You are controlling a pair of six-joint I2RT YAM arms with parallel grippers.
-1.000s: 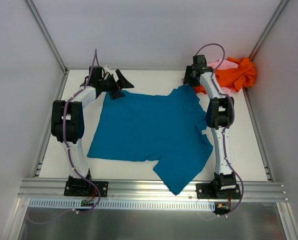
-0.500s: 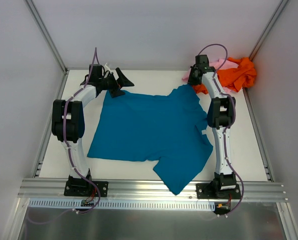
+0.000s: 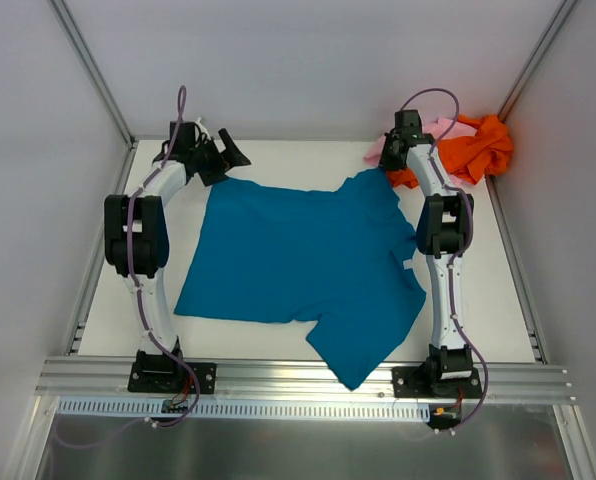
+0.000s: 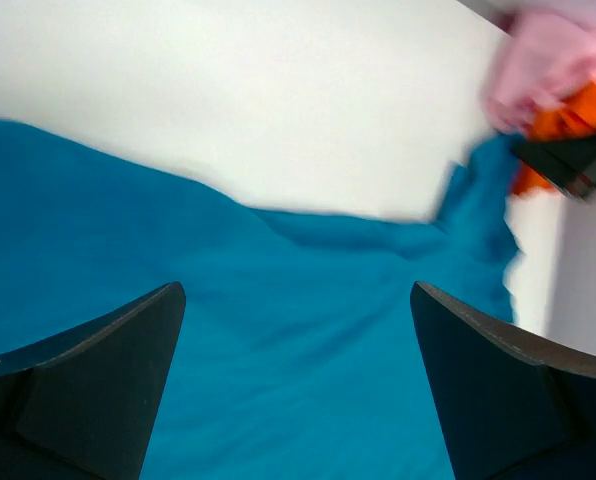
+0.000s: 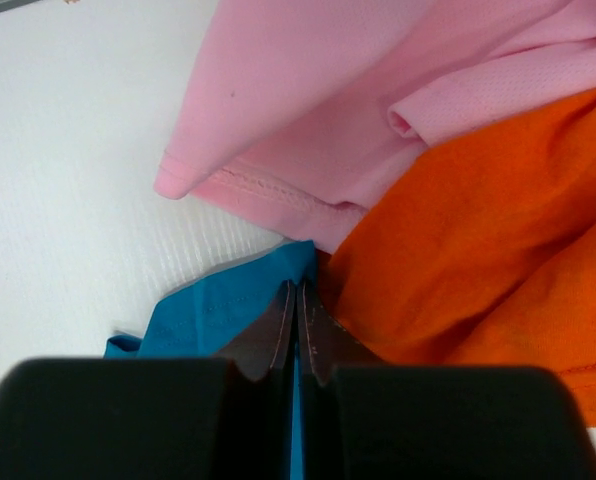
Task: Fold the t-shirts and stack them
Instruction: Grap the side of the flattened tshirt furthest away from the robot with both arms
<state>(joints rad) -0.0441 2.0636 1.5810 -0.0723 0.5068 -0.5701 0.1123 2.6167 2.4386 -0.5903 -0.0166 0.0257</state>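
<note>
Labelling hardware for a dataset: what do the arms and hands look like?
The left arm and right arm have white links, black joints and purple cables. The left hand and right hand are black, each with two wedge-shaped fingers.

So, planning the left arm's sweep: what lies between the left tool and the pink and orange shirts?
Bare white table and the teal shirt, its far sleeve pinched by the right tool; the left wrist view shows it.

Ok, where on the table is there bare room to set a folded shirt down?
Bare table runs along the far edge, behind the teal t-shirt, between left gripper and right gripper. Another strip lies right of the right arm. The far right corner is crowded: orange t-shirt and pink t-shirt heaped beside the shut right gripper.
</note>
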